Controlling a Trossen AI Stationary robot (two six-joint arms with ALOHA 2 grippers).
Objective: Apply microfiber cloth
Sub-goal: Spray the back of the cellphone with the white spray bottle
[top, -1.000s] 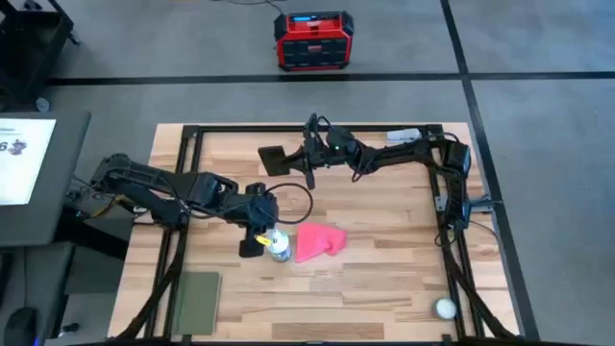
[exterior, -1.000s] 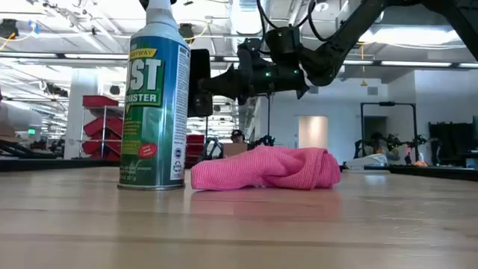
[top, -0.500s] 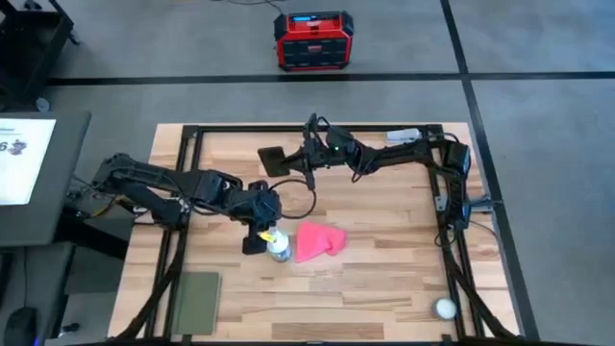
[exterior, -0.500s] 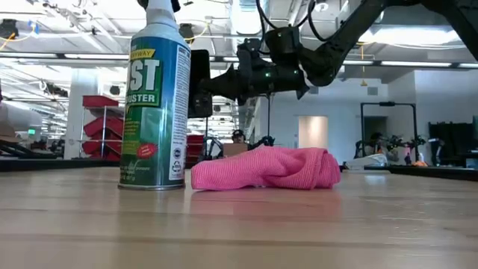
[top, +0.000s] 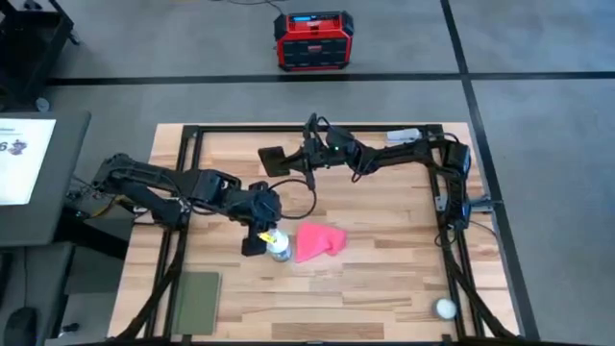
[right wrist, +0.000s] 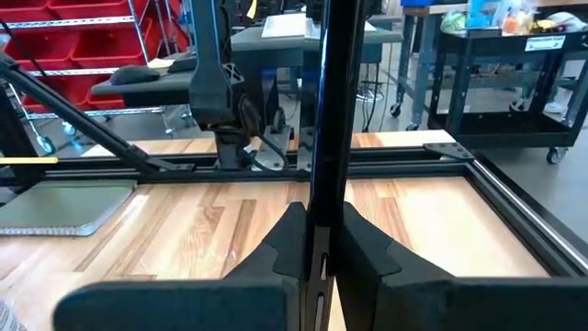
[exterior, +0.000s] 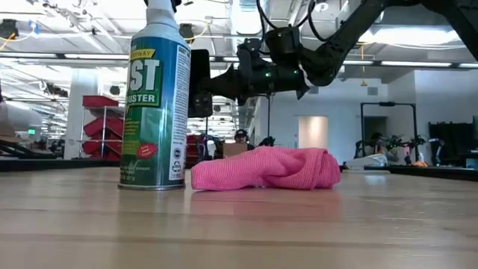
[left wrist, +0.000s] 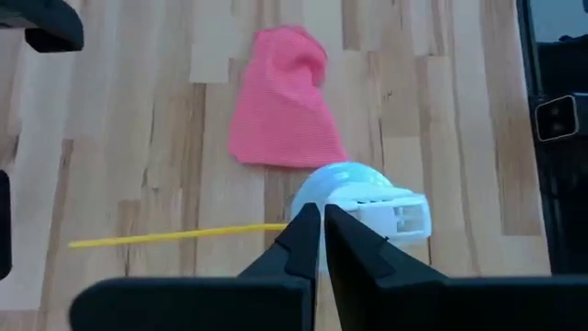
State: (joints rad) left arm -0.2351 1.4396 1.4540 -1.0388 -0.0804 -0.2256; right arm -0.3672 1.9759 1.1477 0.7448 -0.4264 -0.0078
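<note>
The pink microfiber cloth (top: 319, 241) (exterior: 263, 169) lies bunched on the wooden table, right beside an upright spray can (top: 279, 250) (exterior: 153, 112). My left gripper (left wrist: 322, 219) is shut, and its tips stand at the can's white cap (left wrist: 360, 199). A yellow straw (left wrist: 175, 237) sticks out from the cap. Over the table's far middle, my right gripper (top: 307, 160) is shut on a black phone (top: 272, 160) (exterior: 199, 82), held clear above the table. My left gripper's shut fingertips (left wrist: 303, 230) come from above at the near rim of the can's white cap; whether they touch it I cannot tell. My right gripper pinches one end of the phone (right wrist: 323, 198) between its two fingers, one on each face. The phone reaches away from the fingers, lifted clear of the table.
A dull green pad (top: 197, 300) lies at the near left corner and a white ball (top: 445, 308) at the near right. A black metal frame (top: 452, 240) runs round the table. A red box (top: 312, 40) stands on the floor beyond the far edge.
My left gripper has edged a little toward the table's right edge, closer over the spray can. The cloth, the can and the phone stay where they were.
</note>
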